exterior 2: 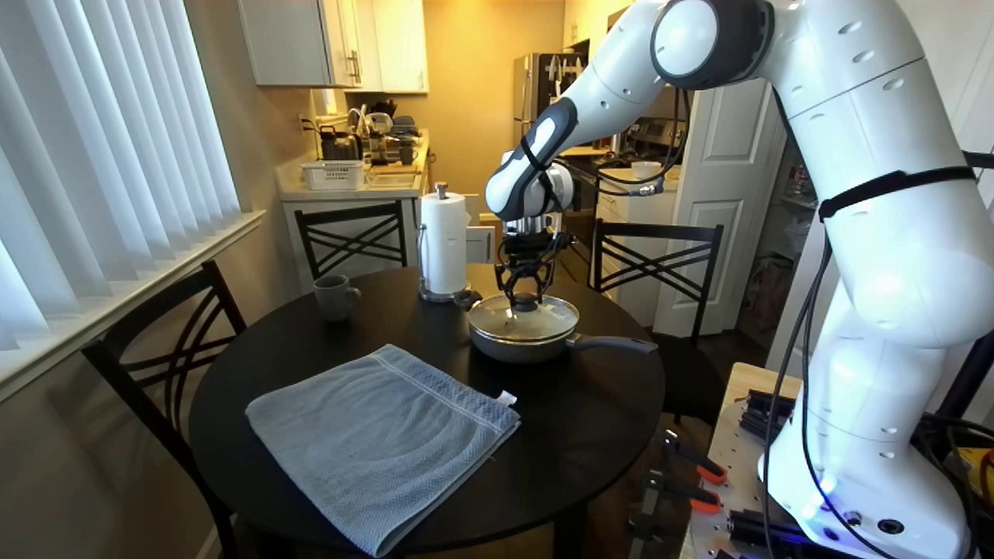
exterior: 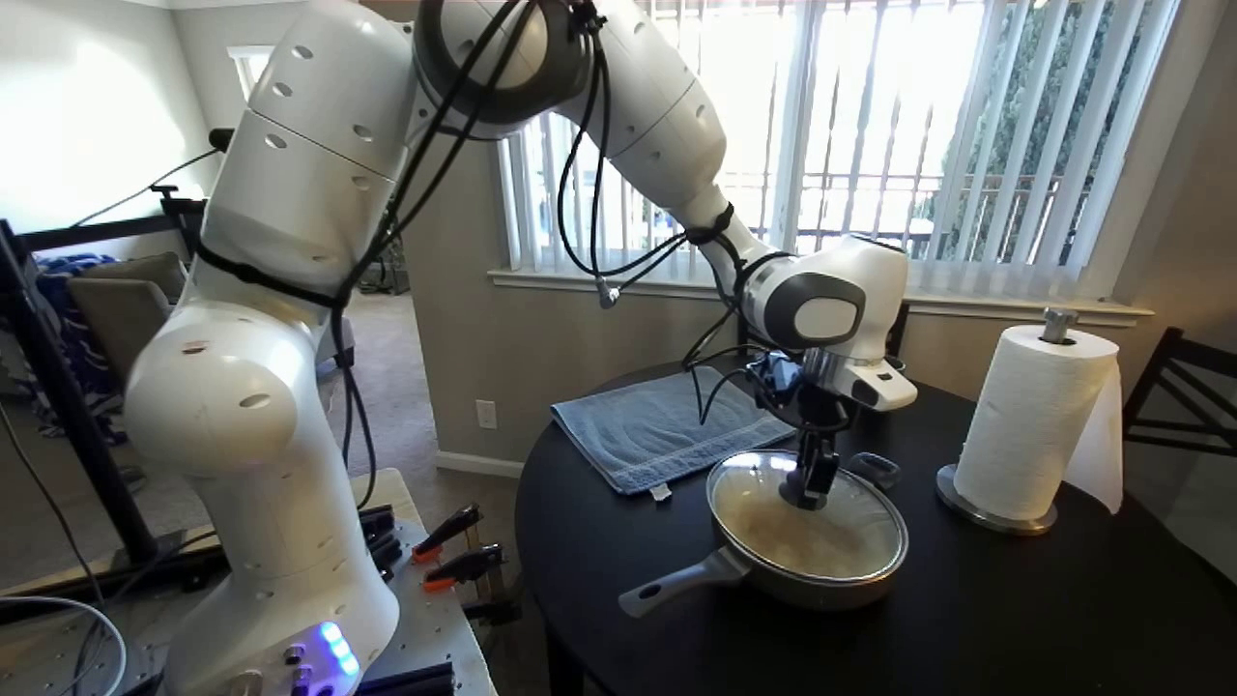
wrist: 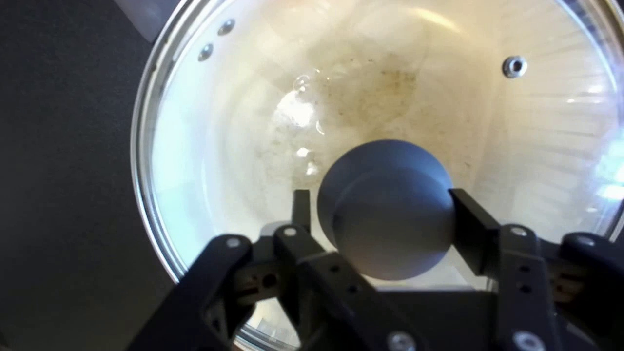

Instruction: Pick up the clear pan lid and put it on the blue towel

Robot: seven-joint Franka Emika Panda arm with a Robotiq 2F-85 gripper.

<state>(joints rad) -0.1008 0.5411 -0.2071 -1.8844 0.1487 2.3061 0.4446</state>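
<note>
The clear pan lid [exterior: 850,536] rests on the grey frying pan [exterior: 821,592]; it also shows in an exterior view [exterior 2: 497,322] and fills much of the wrist view [wrist: 234,126]. Its dark round knob [wrist: 390,214] is between my fingers. My gripper [wrist: 379,195] points down over the lid, also in both exterior views [exterior: 810,483] [exterior 2: 525,296]. It is open around the knob: a gap shows at the left finger, and the right finger is against or very near the knob. The blue towel [exterior 2: 380,442] lies flat on the table beside the pan, also in an exterior view [exterior: 667,425].
The round dark table [exterior: 618,570] carries everything. The pan's long handle [exterior: 681,583] sticks out on the robot's side. A white paper towel roll [exterior: 1039,425] stands beyond the pan. A grey mug [exterior 2: 334,297] stands near the table's edge. Dark chairs [exterior 2: 186,341] surround the table.
</note>
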